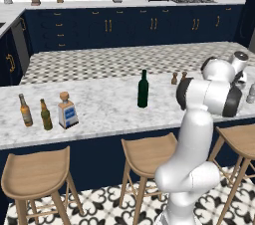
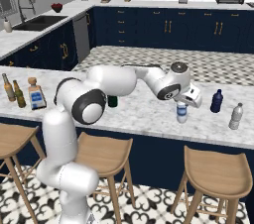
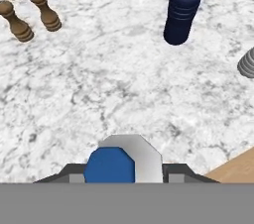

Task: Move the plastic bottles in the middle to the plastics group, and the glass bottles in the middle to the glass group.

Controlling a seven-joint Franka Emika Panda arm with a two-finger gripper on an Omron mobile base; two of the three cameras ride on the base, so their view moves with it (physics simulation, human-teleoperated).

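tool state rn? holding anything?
Tool: closed on the small water bottle, held upright at the marble counter, near the navy bottle.

The robot arm (image 2: 74, 134) is built of thick, glossy white rounded segments joined by dark grey, almost black bands at the joints. Its wrist ends in a round light-grey cap and a boxy white hand (image 2: 191, 95) with small dark jaws.

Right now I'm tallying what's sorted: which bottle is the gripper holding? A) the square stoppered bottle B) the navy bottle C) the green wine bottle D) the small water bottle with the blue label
D: the gripper is shut on the small water bottle, near the navy bottle.
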